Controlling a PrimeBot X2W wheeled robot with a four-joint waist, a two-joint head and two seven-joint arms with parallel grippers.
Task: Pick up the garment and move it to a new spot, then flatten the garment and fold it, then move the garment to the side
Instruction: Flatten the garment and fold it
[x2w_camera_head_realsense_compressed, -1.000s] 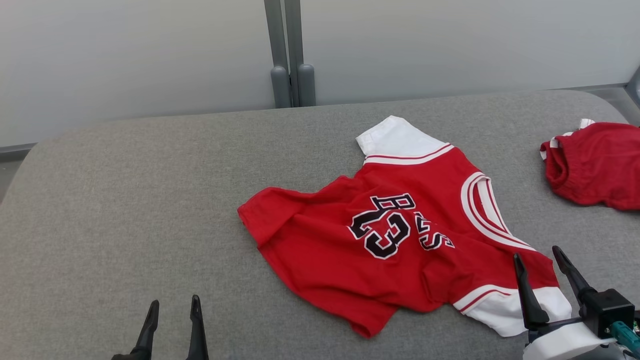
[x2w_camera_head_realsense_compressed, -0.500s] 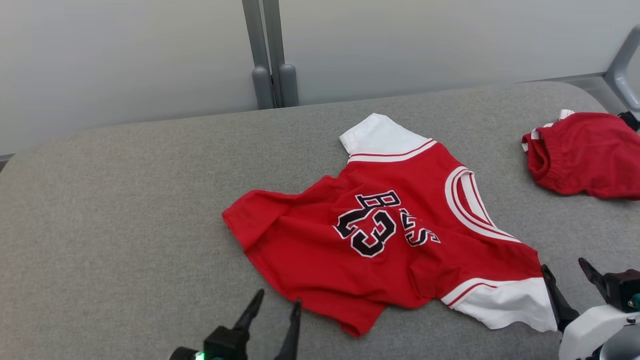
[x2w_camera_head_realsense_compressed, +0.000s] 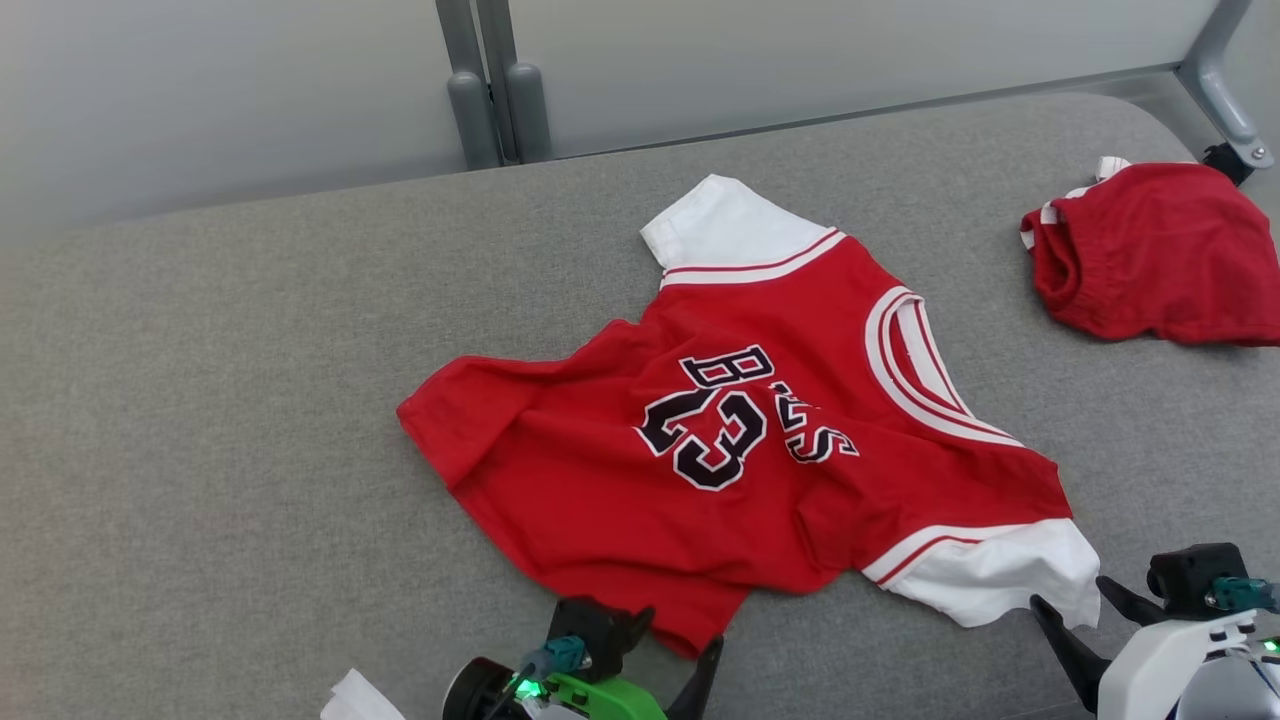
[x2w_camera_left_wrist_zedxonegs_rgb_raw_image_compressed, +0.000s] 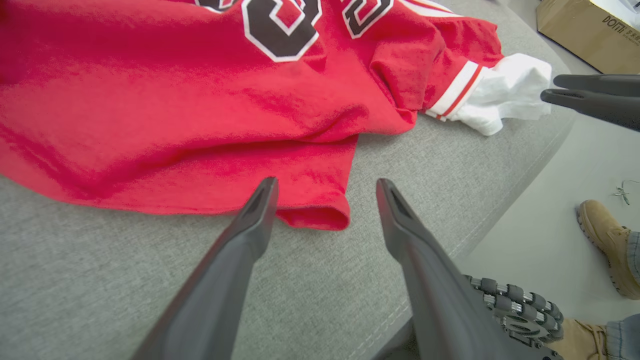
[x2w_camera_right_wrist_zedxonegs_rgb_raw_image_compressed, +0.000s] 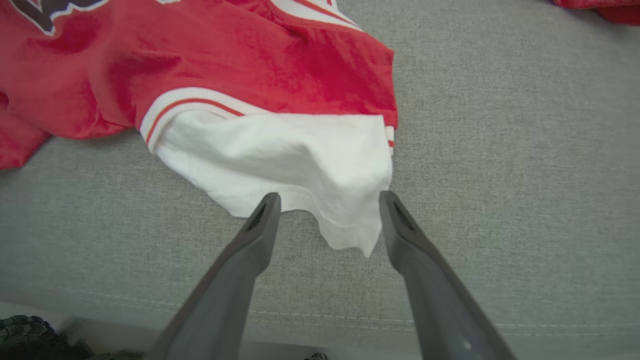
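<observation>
While the red shirt lay rumpled across the middle of the grey cushion, both grippers sat at the bottom edge of the head view, each with its two dark fingers spread wide and nothing held between them. The shirt lay sideways in that view: hem toward the left, striped collar toward the right, one white sleeve pointing to the top of the frame and the other to the lower right. Its near edge therefore ran from a red hem corner at bottom centre to the lower white sleeve at lower right.

The left gripper was at bottom centre, nearer the hem corner. In the left wrist view that corner lay just ahead of the fingertips, in line with the gap between them; whether a finger touched the cloth could not be told. The right gripper was at lower right, nearer the sleeve, whose loose edge reached into the gap between the fingertips in the right wrist view.

Each arm seemed lined up with its own end of the near edge, so a short reach forward and a pinch looked likely to lift the shirt.

A second red garment lay well apart at the upper right.
</observation>
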